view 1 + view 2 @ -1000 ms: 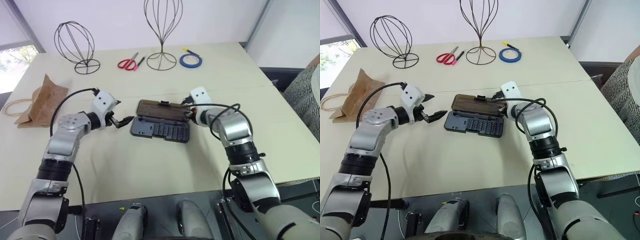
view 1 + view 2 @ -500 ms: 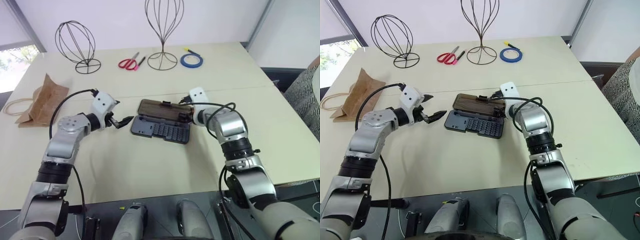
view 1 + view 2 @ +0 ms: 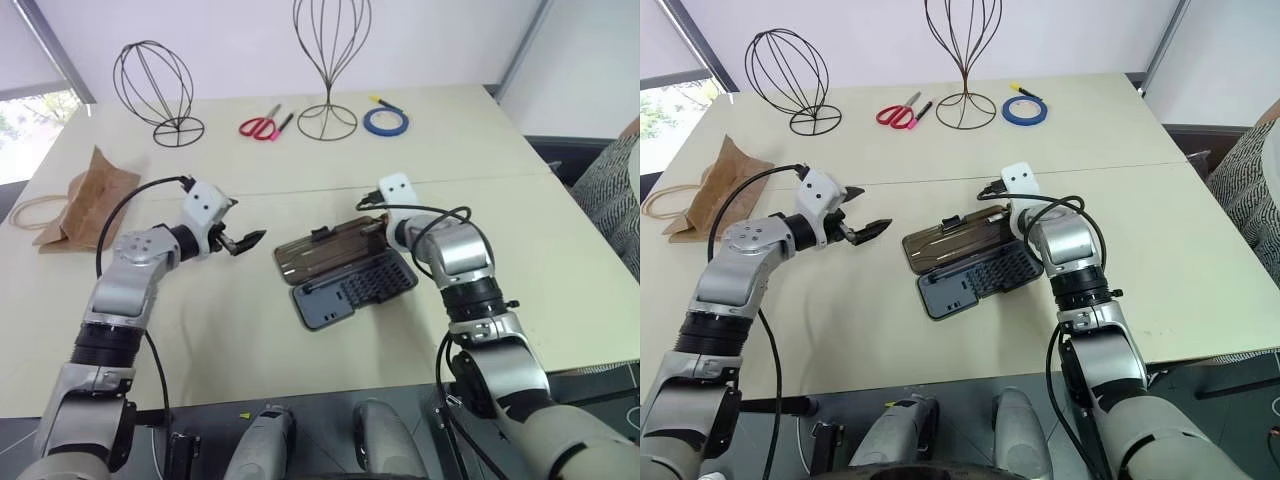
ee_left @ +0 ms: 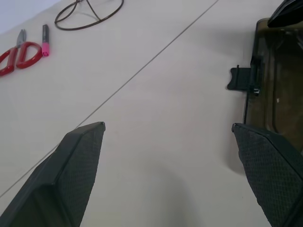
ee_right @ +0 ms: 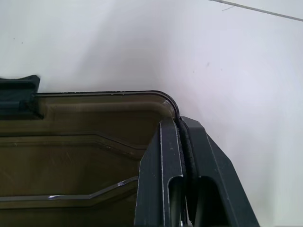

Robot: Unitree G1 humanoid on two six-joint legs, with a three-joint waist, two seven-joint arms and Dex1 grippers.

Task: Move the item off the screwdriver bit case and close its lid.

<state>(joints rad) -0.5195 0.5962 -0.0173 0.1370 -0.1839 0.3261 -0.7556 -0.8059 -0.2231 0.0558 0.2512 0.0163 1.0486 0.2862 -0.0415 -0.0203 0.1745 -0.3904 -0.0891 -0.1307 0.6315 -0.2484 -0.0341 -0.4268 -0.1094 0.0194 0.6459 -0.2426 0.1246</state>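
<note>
The screwdriver bit case [image 3: 350, 293] lies open mid-table, skewed, its dark base with rows of bits nearer me. Its lid [image 3: 325, 248], smoky brown, lies flat behind the base, latch tab [image 4: 241, 78] on its far edge. My right gripper [image 3: 372, 228] is shut on the lid's right corner; the right wrist view shows the rim pinched between the fingers [image 5: 161, 179]. My left gripper [image 3: 250, 243] hovers open and empty, left of the lid. The item, a crumpled brown paper bag [image 3: 85, 200], rests at the table's far left, well clear of the case.
Two wire head stands [image 3: 152, 80] [image 3: 330, 60] stand at the back, with red scissors [image 3: 258, 127], a pink marker [image 3: 283, 122] and a blue tape roll [image 3: 385, 121] between and beside them. A person's patterned sleeve [image 3: 615, 190] shows at the right edge.
My right gripper has shut on the lid's corner. The open case has swung round on the table, its left end coming nearer me. The left gripper stayed put.
</note>
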